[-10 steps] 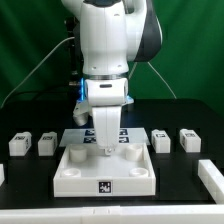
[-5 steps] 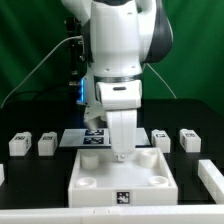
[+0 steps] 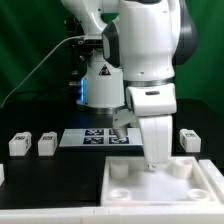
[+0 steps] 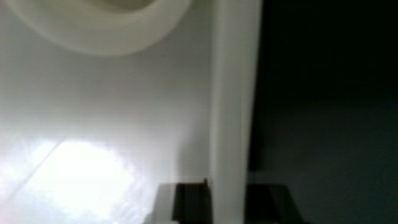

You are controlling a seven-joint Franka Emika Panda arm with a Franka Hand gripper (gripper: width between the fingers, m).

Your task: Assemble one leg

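My gripper (image 3: pixel 155 164) is shut on the rear wall of the large flat white square piece (image 3: pixel 130 187), which has round corner sockets and lies at the table's front on the exterior view's right. In the wrist view that wall (image 4: pixel 228 110) runs between my dark fingertips (image 4: pixel 187 204), with my gripper (image 4: pixel 226 205) closed around it and one round socket (image 4: pixel 121 18) beyond. Two legs (image 3: pixel 18 143) (image 3: pixel 46 144), small white tagged blocks, lie at the exterior view's left. A third leg (image 3: pixel 189 139) lies at the right, behind the arm.
The marker board (image 3: pixel 93 137) lies flat on the black table behind the square piece. The arm's bulky white body fills the upper middle and right of the exterior view. Cables hang at the back left.
My gripper has moved to the exterior view's right and toward the front, dragging the square piece along. The arm now hides the leg that lay just right of the marker board.
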